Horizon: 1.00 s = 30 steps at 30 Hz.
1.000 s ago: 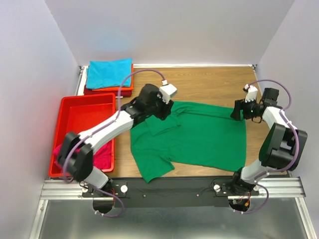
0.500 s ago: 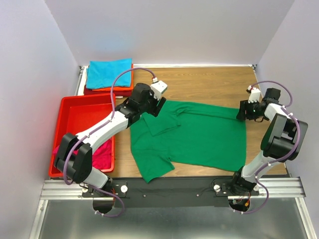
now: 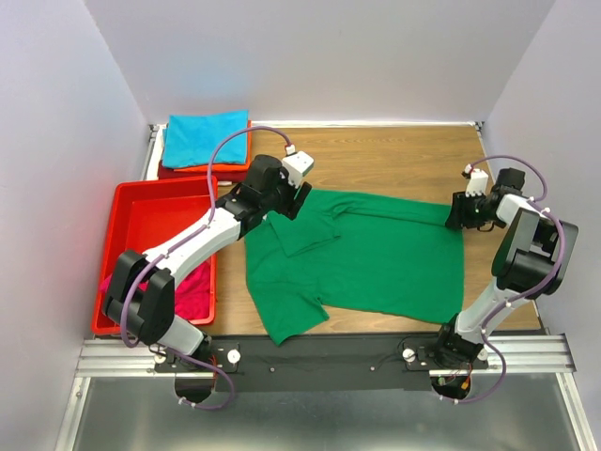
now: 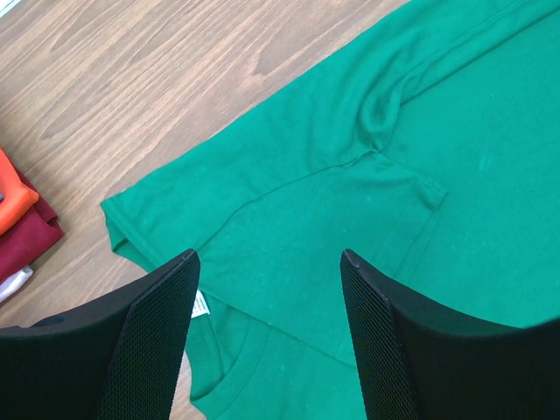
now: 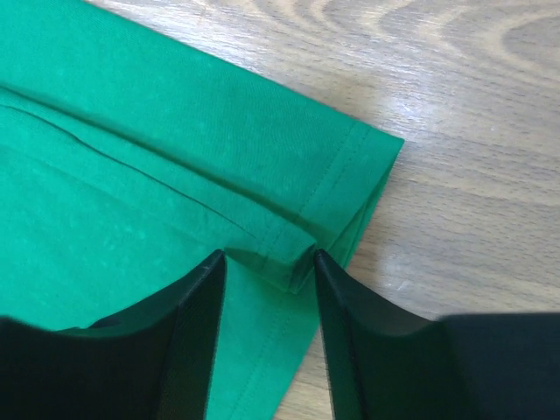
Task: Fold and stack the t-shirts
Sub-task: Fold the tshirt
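Observation:
The green t-shirt [image 3: 376, 258] lies spread on the wooden table, its far edge and left sleeve folded over onto the body. My left gripper [image 3: 287, 194] hovers open over the far left shoulder. In the left wrist view it [image 4: 268, 255] is above green cloth [image 4: 306, 192], beside the white neck label [image 4: 201, 304]. My right gripper [image 3: 457, 212] is at the shirt's far right corner. In the right wrist view it [image 5: 268, 258] is open, with the folded hem corner [image 5: 289, 254] between the jaws. A teal t-shirt [image 3: 202, 136] tops a stack over orange [image 3: 237, 169] and dark red [image 3: 183, 174] ones.
A red plastic tray [image 3: 155, 211] stands at the left and holds a magenta t-shirt [image 3: 192, 293]. The stack's orange [image 4: 7, 194] and dark red [image 4: 31, 236] edges show at the left of the left wrist view. Grey walls enclose the table on three sides.
My left gripper has drawn back and left from the folded sleeve towards the shoulder. My right gripper has lowered to the shirt's far right corner. The shirt lies as before.

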Motion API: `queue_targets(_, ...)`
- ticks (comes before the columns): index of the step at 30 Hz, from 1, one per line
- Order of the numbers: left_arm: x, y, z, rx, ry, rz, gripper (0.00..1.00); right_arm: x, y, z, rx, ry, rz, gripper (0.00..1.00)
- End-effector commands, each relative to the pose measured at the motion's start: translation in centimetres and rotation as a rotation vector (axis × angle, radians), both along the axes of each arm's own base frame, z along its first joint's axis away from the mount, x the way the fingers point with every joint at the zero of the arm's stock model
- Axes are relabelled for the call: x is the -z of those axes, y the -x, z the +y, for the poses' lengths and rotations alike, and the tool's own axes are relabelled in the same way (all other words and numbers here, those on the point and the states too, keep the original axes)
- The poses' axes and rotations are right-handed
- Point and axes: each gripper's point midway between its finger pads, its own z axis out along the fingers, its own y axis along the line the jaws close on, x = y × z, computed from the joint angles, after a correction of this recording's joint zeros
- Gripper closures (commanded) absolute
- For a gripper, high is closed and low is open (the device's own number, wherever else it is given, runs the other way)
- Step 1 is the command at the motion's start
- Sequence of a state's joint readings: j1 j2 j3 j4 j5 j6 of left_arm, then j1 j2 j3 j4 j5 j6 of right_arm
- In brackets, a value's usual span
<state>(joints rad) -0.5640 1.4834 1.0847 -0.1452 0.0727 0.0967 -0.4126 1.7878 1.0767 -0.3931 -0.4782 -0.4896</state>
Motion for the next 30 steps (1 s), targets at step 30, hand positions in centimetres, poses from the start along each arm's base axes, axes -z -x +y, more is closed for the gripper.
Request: queue_targets(30, 0.6, -0.2, -0.6, 0.021, 0.012, 0.037, 0.27, -0.5, -2.5, -0.2, 0.004, -0.041, -0.042, 0.65)
